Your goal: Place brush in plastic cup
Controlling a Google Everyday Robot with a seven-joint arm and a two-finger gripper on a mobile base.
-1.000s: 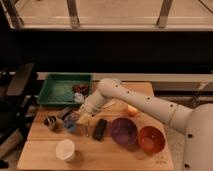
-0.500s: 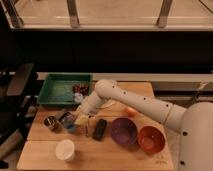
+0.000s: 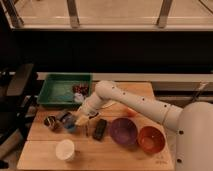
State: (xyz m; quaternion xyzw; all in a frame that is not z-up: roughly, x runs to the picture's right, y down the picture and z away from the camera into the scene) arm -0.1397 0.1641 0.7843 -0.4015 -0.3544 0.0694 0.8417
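My gripper [image 3: 81,118] is low over the left half of the wooden table, at the end of the white arm that reaches in from the right. It is just right of the small translucent blue plastic cup [image 3: 69,125]. A slim dark stick, apparently the brush [image 3: 87,130], shows just under the gripper, between the cup and a flat black block [image 3: 100,129]. I am not holding the brush. A pale cream bit [image 3: 80,121] shows at the gripper's tip.
A small dark metallic cup [image 3: 51,122] stands left of the blue cup. A white cup [image 3: 65,149] is near the front edge. A purple bowl [image 3: 123,131] and an orange bowl [image 3: 151,139] are to the right. A green tray [image 3: 59,91] is at the back left.
The gripper stayed in about the same place beside the blue cup. The cups, bowls and black block have not moved.
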